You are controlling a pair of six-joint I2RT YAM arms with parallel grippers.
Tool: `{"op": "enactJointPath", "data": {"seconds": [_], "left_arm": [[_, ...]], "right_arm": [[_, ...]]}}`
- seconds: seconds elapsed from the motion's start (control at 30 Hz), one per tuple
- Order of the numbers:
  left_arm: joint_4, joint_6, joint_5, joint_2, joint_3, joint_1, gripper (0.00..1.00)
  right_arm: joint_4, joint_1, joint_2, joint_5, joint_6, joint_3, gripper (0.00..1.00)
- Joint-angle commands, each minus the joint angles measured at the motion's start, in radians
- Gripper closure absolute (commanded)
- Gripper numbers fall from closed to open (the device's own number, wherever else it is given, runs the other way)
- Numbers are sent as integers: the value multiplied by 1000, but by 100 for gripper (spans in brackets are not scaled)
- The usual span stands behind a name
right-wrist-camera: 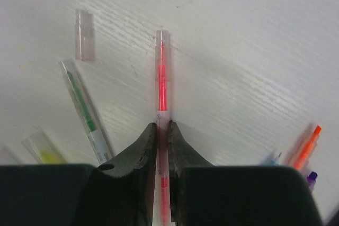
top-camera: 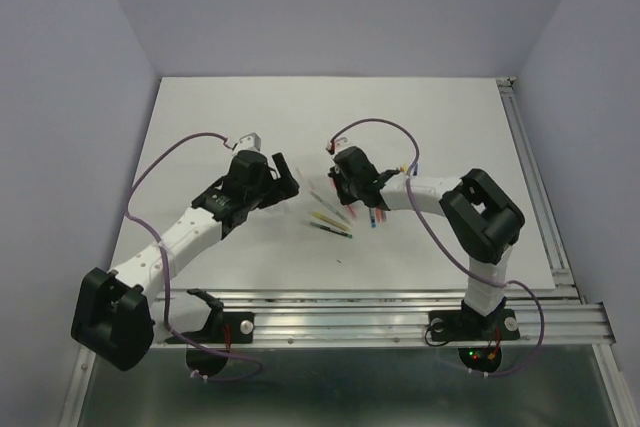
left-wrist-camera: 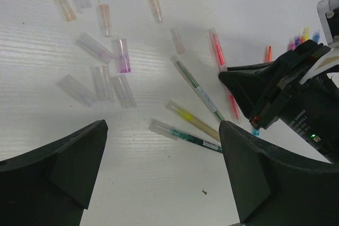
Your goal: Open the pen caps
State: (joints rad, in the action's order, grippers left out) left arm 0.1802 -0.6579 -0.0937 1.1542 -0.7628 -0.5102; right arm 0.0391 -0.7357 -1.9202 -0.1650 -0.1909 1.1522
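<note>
- Gripping is the step in hand: our right gripper (right-wrist-camera: 163, 130) has its jaws clamped on the red pen (right-wrist-camera: 162, 78), near the middle of the table (top-camera: 200, 117); its clear cap (right-wrist-camera: 162, 43) points away, not yet off, we judge;
- our left gripper (left-wrist-camera: 163, 126) hangs near, jaws wide apart, holding nothing;
- several loose caps (left-wrist-camera: 122, 56) lie near the green pen (left-wrist-camera: 196, 86);
- next, we think, the left must pinch that cap and pull straight along the pen

Matt white tabletop, translucent plastic scattered on it.
The table (left-wrist-camera: 254, 3) shows a fine, dull, wood-like grain. The pen caps (left-wrist-camera: 122, 55) are clear, faintly glossy plastic, like the red pen (right-wrist-camera: 162, 72) barrel. The right gripper (right-wrist-camera: 163, 128) is matt black plastic; the frame rail (top-camera: 380, 302) is bare metal.
</note>
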Motion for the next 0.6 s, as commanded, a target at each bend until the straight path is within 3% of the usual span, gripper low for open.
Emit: {"op": "enactJointPath", "data": {"seconds": [0.0, 0.17, 0.2, 0.57], "left_arm": [[-59, -9, 46, -76, 17, -2, 1], [-148, -29, 140, -174, 75, -4, 2], [-209, -40, 206, -204, 100, -11, 1], [-441, -121, 288, -214, 148, -82, 1]], "right_arm": [[-117, -10, 137, -35, 48, -97, 99], [-320, -10, 363, 125, 18, -273, 99], [-341, -10, 454, 236, -42, -345, 99], [-629, -14, 648, 558, -323, -562, 99]]}}
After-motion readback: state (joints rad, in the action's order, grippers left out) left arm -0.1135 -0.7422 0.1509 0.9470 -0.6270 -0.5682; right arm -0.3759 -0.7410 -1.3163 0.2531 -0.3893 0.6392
